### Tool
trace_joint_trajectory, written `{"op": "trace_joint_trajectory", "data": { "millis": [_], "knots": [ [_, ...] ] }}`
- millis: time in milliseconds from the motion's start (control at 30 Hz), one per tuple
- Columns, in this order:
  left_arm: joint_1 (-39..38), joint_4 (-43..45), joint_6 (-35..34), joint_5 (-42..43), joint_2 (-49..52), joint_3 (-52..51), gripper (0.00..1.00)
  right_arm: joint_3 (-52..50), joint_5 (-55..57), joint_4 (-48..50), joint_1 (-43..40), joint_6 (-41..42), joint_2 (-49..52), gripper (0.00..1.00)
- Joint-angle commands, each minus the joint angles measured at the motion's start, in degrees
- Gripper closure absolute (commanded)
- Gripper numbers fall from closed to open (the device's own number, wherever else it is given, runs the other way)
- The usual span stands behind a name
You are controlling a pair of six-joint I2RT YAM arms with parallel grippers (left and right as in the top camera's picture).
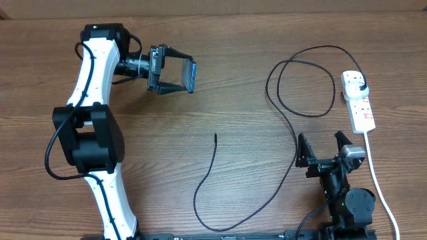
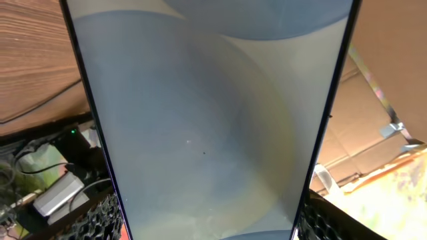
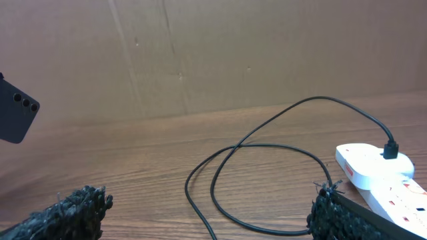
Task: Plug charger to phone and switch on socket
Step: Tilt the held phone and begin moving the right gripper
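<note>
My left gripper (image 1: 181, 73) holds the phone (image 1: 191, 75) lifted above the table's back left; the jaws are shut on the phone's long edges. In the left wrist view the pale blue screen of the phone (image 2: 207, 113) fills the space between the fingers (image 2: 100, 217). The black charger cable lies looping across the table, its free connector tip (image 1: 215, 137) near the middle. Its black plug (image 1: 360, 84) sits in the white socket (image 1: 361, 107) at the right. My right gripper (image 1: 323, 145) stands open, empty, beside the cable (image 3: 267, 148), left of the socket (image 3: 373, 170).
The socket's white cord (image 1: 377, 181) runs down the right edge past my right arm. A cardboard wall (image 3: 233, 53) stands behind the table. The phone's dark back (image 3: 17, 110) shows at the left of the right wrist view.
</note>
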Motion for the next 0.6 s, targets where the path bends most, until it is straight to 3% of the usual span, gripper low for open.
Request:
{"op": "trace_joint_trajectory", "data": {
  "millis": [0,567],
  "knots": [
    [-0.44,0.02,0.07,-0.59,0.31,1.66,0.96,-0.61,0.37,0.26,-0.2,-0.28,-0.52,0.0],
    [-0.44,0.04,0.07,-10.16,0.31,1.66,0.96,-0.61,0.35,0.35,-0.2,-0.28,-0.52,0.0]
  ]
}}
